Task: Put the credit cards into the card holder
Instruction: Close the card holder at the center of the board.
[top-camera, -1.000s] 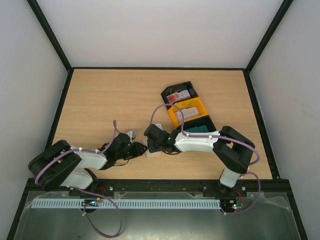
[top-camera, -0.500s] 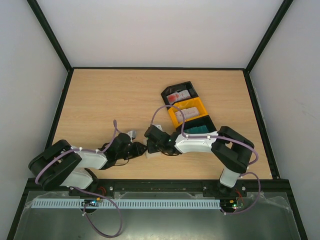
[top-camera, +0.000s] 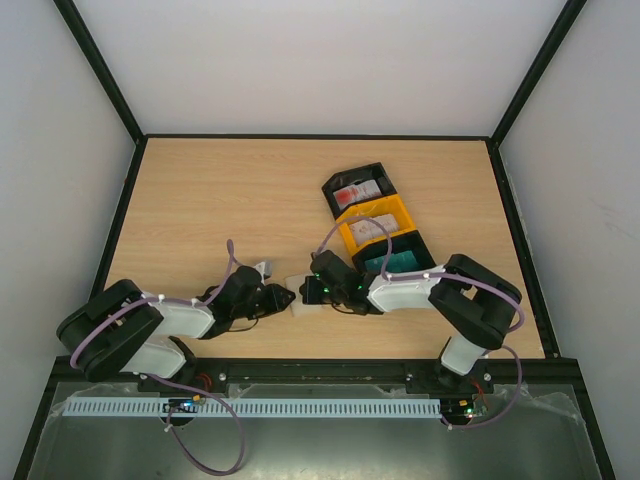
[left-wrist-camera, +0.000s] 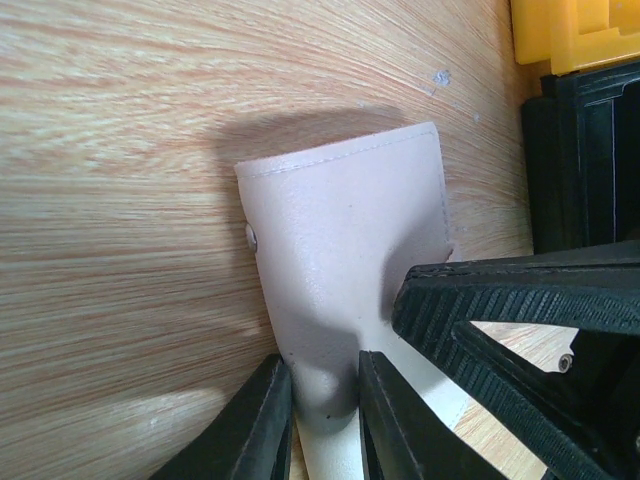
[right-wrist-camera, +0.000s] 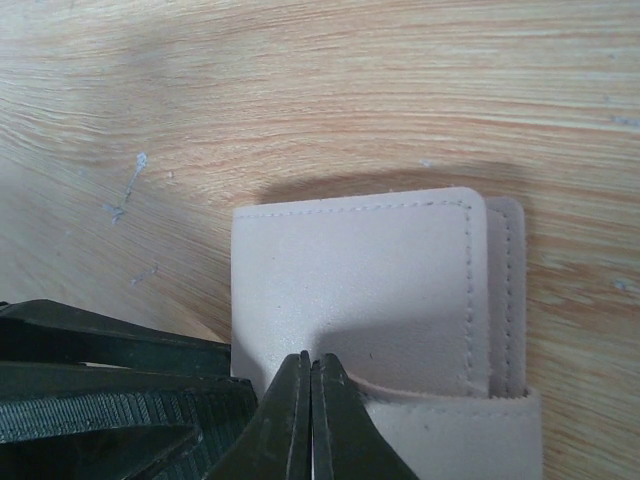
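The pale beige card holder (top-camera: 299, 290) lies on the table near the front, between my two grippers. In the left wrist view the card holder (left-wrist-camera: 350, 230) shows its snap dot, and my left gripper (left-wrist-camera: 325, 415) is shut on its near fold. In the right wrist view my right gripper (right-wrist-camera: 310, 385) is shut on the edge of the top flap of the card holder (right-wrist-camera: 360, 280). The credit cards lie in three bins: white with red print (top-camera: 358, 191), pale beige (top-camera: 377, 224) and teal (top-camera: 399, 260). In the top view the left gripper (top-camera: 283, 298) and right gripper (top-camera: 311, 292) face each other.
The three bins stand in a diagonal row right of centre: a black one (top-camera: 372, 172), an orange one (top-camera: 348, 236) and a black one (top-camera: 418, 243). The orange and black bins (left-wrist-camera: 580, 120) show at the right edge of the left wrist view. The right arm's elbow hangs over the front right.
My right gripper and wrist have turned, so more of the card holder shows between the grippers. The left gripper has kept its hold and place.
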